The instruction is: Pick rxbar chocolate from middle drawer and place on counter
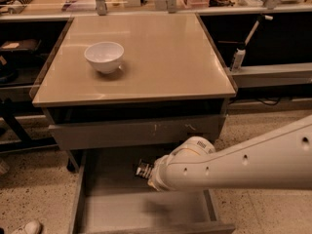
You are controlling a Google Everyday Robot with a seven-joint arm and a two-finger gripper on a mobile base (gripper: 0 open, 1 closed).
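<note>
1. The drawer (136,213) stands pulled out at the bottom of the cabinet, with its grey floor and low side walls in view.
2. The white arm (243,162) comes in from the right edge and slants down and leftward over the drawer's right wall. Its rounded wrist hangs above the drawer floor.
3. The gripper (148,172) sits at the arm's left tip inside the drawer, near the back and about midway across. The wrist hides most of it.
4. The bar (142,169), small and dark with pale print, shows right at the gripper's tip in the rear part of the drawer.
5. Whether the gripper has closed on the bar or only sits against it cannot be told. Nor is it clear whether the bar lies on the drawer floor or is lifted off it.
6. Above the open drawer is a shut grey drawer front (141,130) with a few pale scratches right of its middle.
7. The beige tabletop (165,57) tops the cabinet, well above the bar.
8. A white bowl (104,56) stands upright on the tabletop's left half, well apart from the arm.
9. A spray bottle (238,58) stands on the dark side shelf just right of the tabletop.
10. A pale shoe (28,227) shows on the speckled floor at the lower left, beside the drawer.
</note>
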